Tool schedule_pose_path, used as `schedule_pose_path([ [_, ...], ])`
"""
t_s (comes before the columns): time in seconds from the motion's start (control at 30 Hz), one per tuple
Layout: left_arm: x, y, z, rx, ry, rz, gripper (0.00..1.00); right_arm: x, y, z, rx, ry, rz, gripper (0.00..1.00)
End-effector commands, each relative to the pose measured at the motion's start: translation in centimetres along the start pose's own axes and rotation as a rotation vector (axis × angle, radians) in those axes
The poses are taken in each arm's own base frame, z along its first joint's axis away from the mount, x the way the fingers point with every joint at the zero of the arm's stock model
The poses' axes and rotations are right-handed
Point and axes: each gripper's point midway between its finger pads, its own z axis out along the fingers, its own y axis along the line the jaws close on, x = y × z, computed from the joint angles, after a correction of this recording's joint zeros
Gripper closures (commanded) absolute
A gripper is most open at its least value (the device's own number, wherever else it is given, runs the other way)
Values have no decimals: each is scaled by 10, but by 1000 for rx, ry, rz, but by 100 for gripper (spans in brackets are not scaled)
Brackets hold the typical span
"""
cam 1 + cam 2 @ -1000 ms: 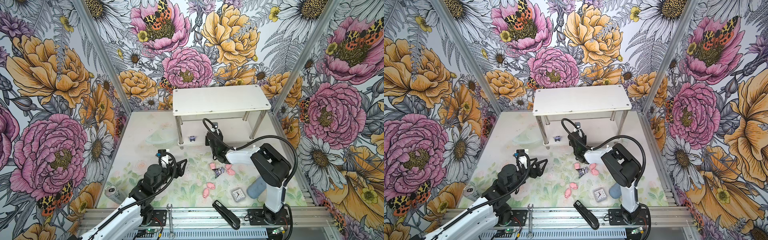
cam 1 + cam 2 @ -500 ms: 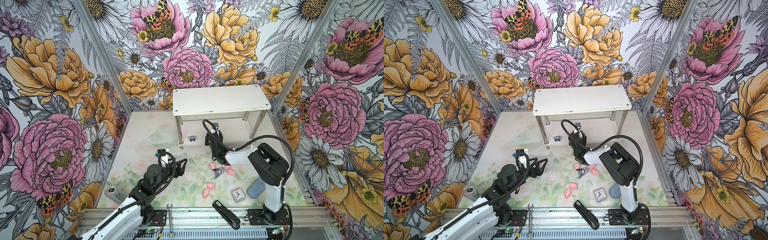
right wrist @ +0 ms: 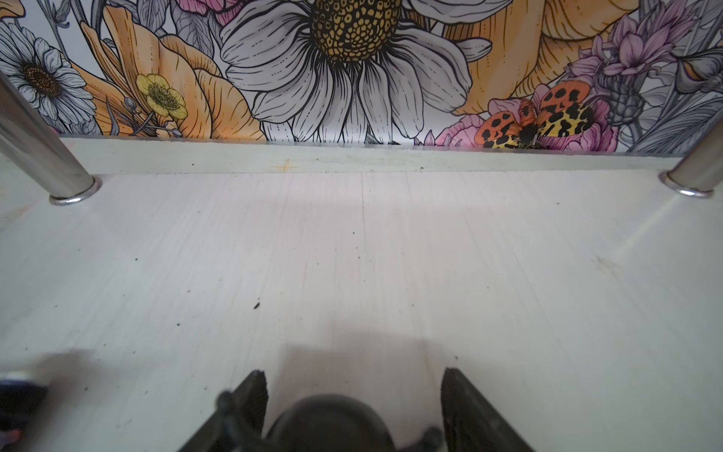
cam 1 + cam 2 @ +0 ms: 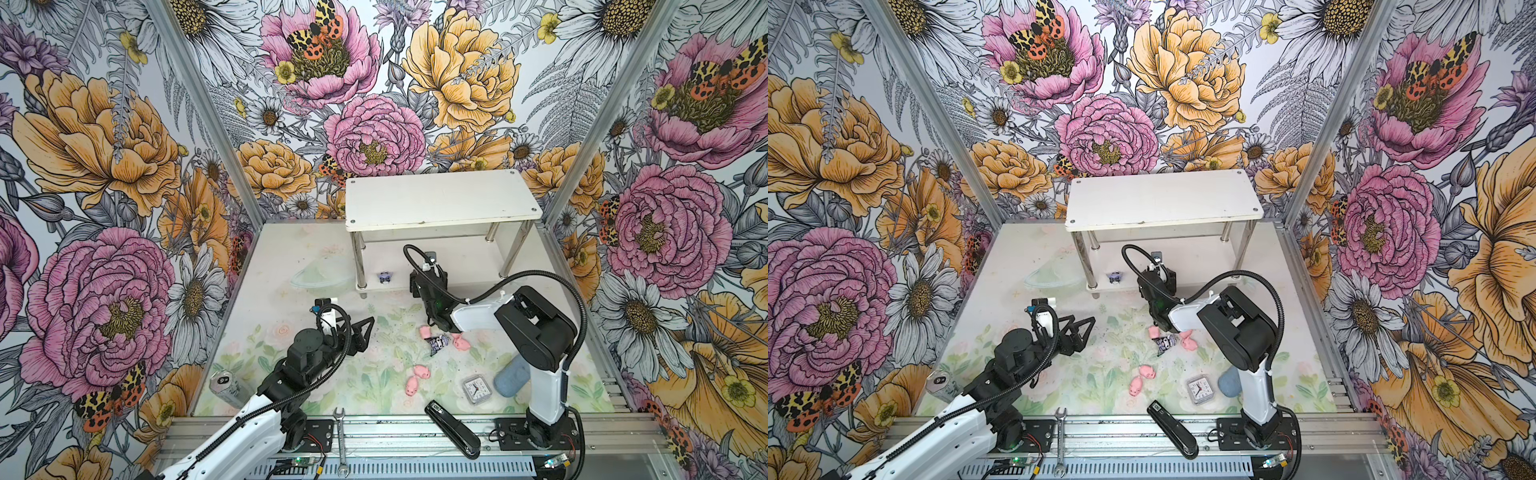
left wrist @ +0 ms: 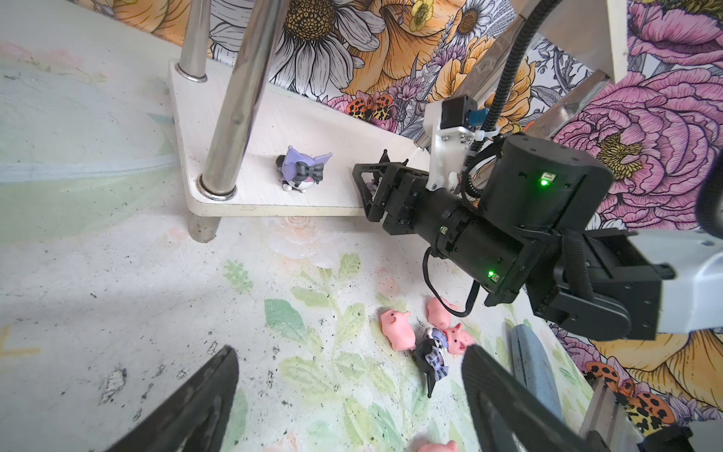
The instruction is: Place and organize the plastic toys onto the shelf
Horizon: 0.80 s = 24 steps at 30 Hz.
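Your right gripper (image 3: 354, 375) was in under the shelf's (image 4: 440, 199) top board, low over the lower tier (image 3: 352, 254), near its front edge. Fingers (image 3: 252, 391) stood spread. A dark figurine (image 3: 328, 422) sat between them, blurred. A gap showed on one side, so it was not pinched. Whether it touched the other finger, you couldn't tell.

A second figurine (image 5: 301, 176) stood upright on the same tier, toward the left front corner. It was just beside the chrome leg (image 5: 231, 117) and apart from the gripper. That leg and the top board hemmed in the space around it.

Your right forearm crossed above the mat (image 4: 291, 353) and hung over the loose toys. A third figurine (image 4: 438, 343) lay on its side there. Three pigs (image 5: 397, 332) sat close round it, one partly under the forearm in both top views. A pig pair (image 4: 422, 371) lay side by side nearer the front.

Your left gripper (image 4: 365, 330) hovered left of that cluster, fingers wide apart over bare mat.

Around the edges:
- The clock (image 4: 477, 388) lay right of the pig pair.
- The stapler (image 4: 452, 428) lay at the front edge.
- A blue block (image 4: 513, 378) lay by the right arm's base.
- A can (image 4: 226, 388) lay at front left.
- A pale green print on the mat lay left of the shelf.
- A wrench (image 4: 340, 440) lay on the rail.
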Motion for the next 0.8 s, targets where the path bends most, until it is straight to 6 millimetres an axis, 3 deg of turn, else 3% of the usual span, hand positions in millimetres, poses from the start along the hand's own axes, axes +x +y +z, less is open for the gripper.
schedule_pose_path([
  [0.0, -1, 0, -2, 12, -13, -3, 9, -7, -1, -2, -12, 4, 19, 23],
  [0.27, -3, -4, -3, 26, -13, 4, 8, -38, -1, -33, -65, -21, 79, 16],
  [0.3, -3, -4, -3, 29, -13, 4, 8, -42, -3, -39, -68, -25, 85, 12],
  [0.33, -2, -5, -3, 32, -11, 1, 7, -44, -5, -45, -69, -26, 90, 2],
  [0.4, -3, -6, -3, 40, -11, -1, 7, -48, -9, -59, -76, -29, 103, 0],
  [0.57, -1, -10, -4, 54, -2, -10, 7, -46, -21, -103, -79, -17, 127, 0],
  [0.67, 2, -11, -3, 55, 14, -11, 9, -34, -26, -133, -65, 29, 99, 1],
  [0.77, 7, -15, 1, 49, 41, -8, 11, -17, -28, -158, -85, 114, 51, 12],
])
